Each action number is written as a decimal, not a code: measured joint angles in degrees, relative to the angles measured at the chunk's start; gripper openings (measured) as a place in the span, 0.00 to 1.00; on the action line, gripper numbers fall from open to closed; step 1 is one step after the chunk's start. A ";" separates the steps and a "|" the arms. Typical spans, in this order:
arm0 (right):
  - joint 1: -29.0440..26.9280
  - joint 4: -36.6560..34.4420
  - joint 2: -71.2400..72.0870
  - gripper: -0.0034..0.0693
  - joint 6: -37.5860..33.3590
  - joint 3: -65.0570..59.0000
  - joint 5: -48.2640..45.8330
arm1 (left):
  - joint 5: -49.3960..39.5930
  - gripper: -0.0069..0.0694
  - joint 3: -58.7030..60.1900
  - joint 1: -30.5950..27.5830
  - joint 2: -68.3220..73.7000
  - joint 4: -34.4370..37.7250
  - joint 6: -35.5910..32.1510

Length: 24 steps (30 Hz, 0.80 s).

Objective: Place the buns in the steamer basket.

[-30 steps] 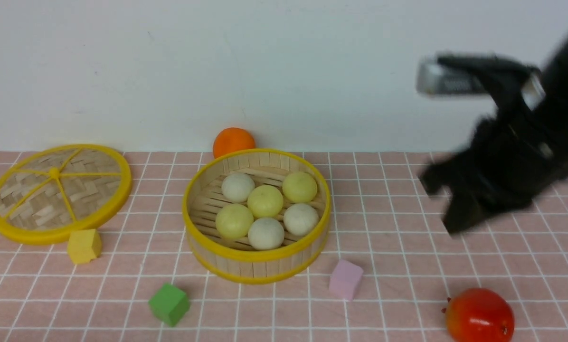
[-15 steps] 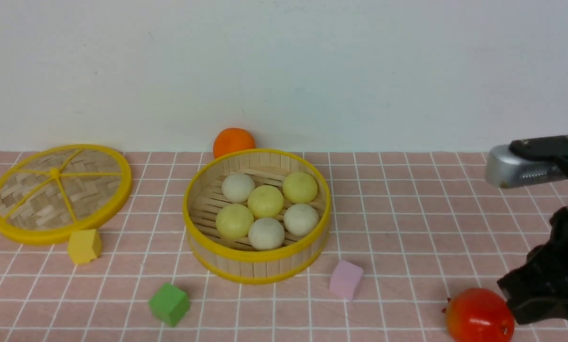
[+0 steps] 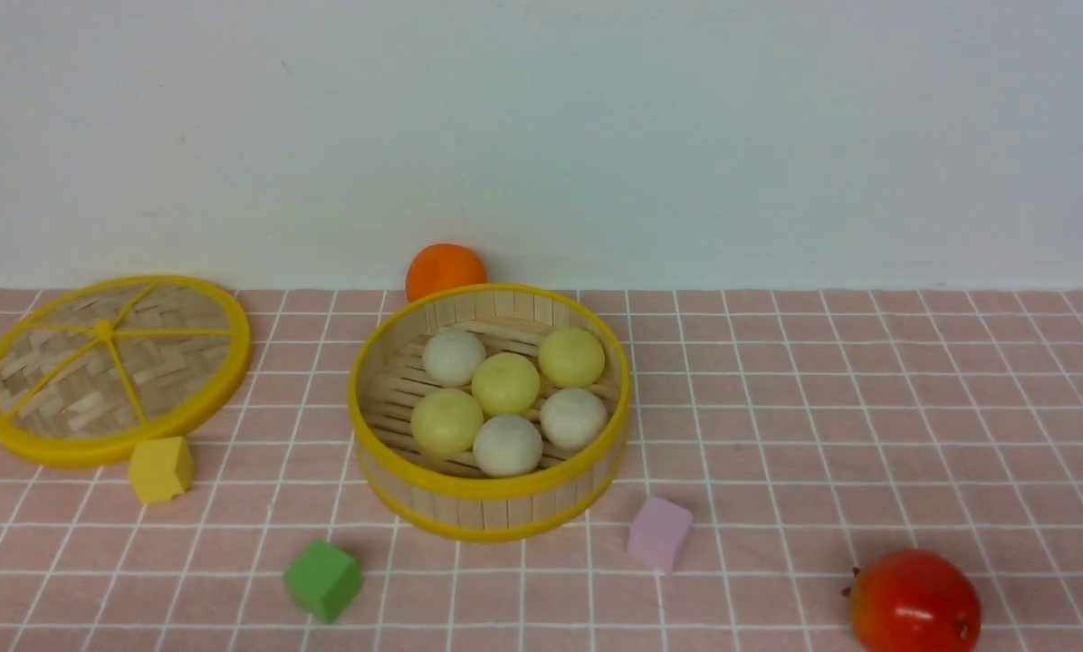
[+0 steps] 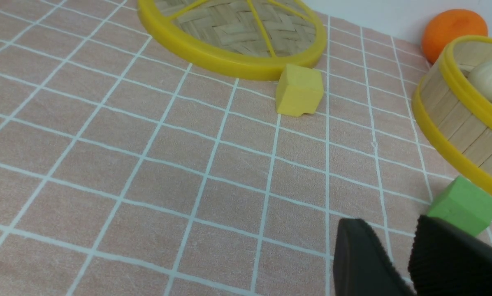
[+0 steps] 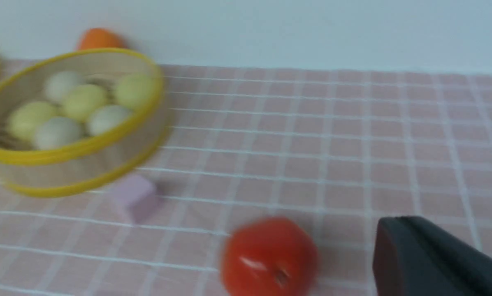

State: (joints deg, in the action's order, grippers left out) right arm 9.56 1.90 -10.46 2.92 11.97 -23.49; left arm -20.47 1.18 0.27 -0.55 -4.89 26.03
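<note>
Buns (image 3: 506, 385): all six are sitting inside the steamer basket (image 3: 490, 490), mid-table.
I'm seeing left gripper (image 4: 398, 263) fingers slightly parted, holding nothing; right gripper (image 5: 431, 259) I cannot tell. I'm judging that swinging it near the red fruit (image 3: 913, 601) risks knocking it.

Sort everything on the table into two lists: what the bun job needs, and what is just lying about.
Belongs to the job:
buns, all six in the basket
steamer basket

Lying about:
lid
orange
red fruit
yellow cube
green cube
pink cube
</note>
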 joint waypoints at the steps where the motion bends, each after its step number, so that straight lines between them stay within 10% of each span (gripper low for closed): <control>1: -2.70 0.00 6.26 0.05 0.14 -5.38 -0.23 | 0.00 0.40 0.00 0.00 0.00 0.00 0.00; 24: -8.29 -5.11 11.20 0.07 -2.92 -12.99 0.01 | 0.00 0.40 0.00 0.00 0.00 0.00 0.13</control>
State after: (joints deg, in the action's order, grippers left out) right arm 1.26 -3.21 0.74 0.00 -1.01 -23.49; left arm -20.47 1.18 0.27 -0.55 -4.89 26.16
